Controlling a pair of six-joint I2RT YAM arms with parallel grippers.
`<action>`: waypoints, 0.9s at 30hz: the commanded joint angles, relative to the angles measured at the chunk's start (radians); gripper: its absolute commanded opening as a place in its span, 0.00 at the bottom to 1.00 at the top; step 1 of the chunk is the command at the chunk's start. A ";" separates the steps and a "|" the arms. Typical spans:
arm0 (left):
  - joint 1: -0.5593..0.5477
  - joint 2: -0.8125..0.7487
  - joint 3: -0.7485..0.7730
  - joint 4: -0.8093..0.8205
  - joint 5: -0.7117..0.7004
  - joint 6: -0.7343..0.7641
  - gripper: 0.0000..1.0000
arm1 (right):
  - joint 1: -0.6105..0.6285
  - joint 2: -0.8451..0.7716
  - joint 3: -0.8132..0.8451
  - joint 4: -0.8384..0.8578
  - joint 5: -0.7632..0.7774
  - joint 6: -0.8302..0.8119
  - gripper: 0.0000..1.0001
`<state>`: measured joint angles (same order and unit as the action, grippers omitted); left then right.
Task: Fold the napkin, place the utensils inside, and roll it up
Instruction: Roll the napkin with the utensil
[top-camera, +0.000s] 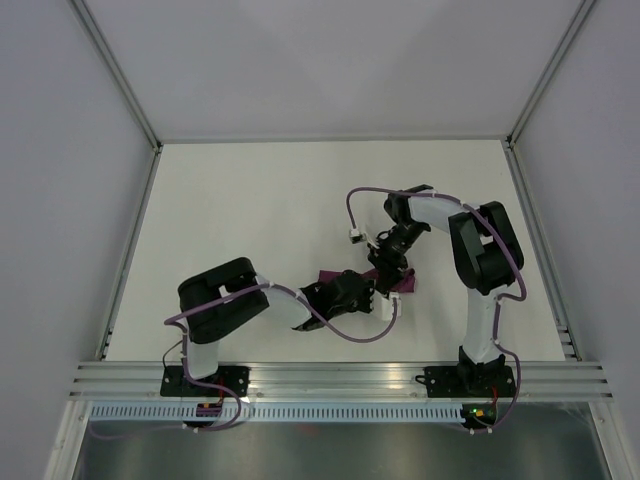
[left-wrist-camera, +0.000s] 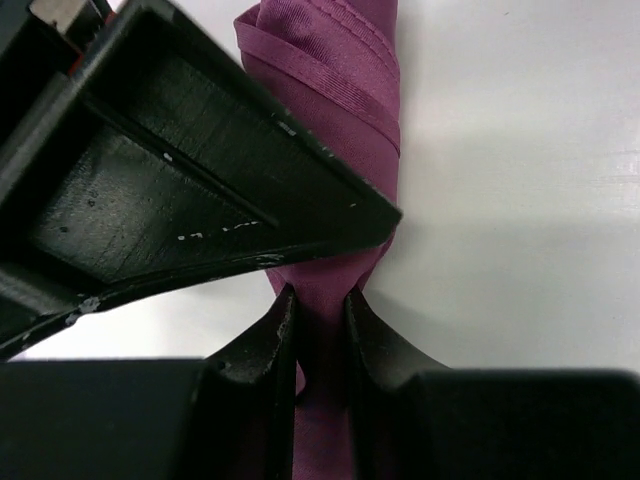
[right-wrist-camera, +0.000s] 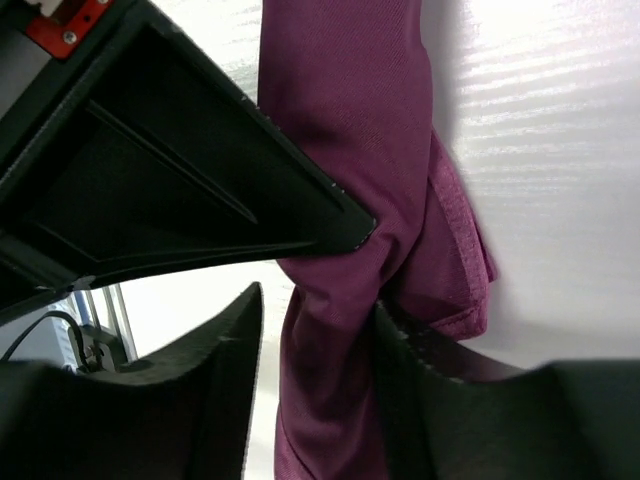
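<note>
The napkin (top-camera: 406, 286) is a narrow magenta-purple roll lying on the white table, mostly covered by both grippers in the top view. My left gripper (left-wrist-camera: 320, 300) is shut on the roll (left-wrist-camera: 330, 60) near its middle, both fingers pressing the cloth. My right gripper (right-wrist-camera: 318, 305) straddles the roll (right-wrist-camera: 350, 110); its right finger touches the cloth and its left finger stands apart from it, so it is open. The two grippers (top-camera: 380, 285) are close together, almost touching. The knife is hidden; I cannot tell whether it is inside the roll.
The white table (top-camera: 250, 220) is bounded by aluminium rails at the left (top-camera: 130, 250), right (top-camera: 540, 250) and near edge (top-camera: 340, 375). Purple cables loop from both arms near the roll (top-camera: 350, 335).
</note>
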<state>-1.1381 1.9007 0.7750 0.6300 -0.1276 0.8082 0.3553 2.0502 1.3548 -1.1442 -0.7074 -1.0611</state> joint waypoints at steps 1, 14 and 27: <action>0.035 0.009 0.013 -0.251 0.123 -0.118 0.02 | -0.013 -0.025 -0.034 0.121 0.072 -0.031 0.56; 0.121 0.004 0.133 -0.519 0.367 -0.293 0.02 | -0.192 -0.389 -0.181 0.503 0.022 0.273 0.64; 0.238 0.084 0.302 -0.771 0.598 -0.415 0.02 | -0.319 -0.878 -0.569 0.721 -0.081 0.245 0.67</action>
<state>-0.9157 1.9079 1.0626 0.0879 0.3706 0.4831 0.0372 1.2739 0.8429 -0.5026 -0.6994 -0.7803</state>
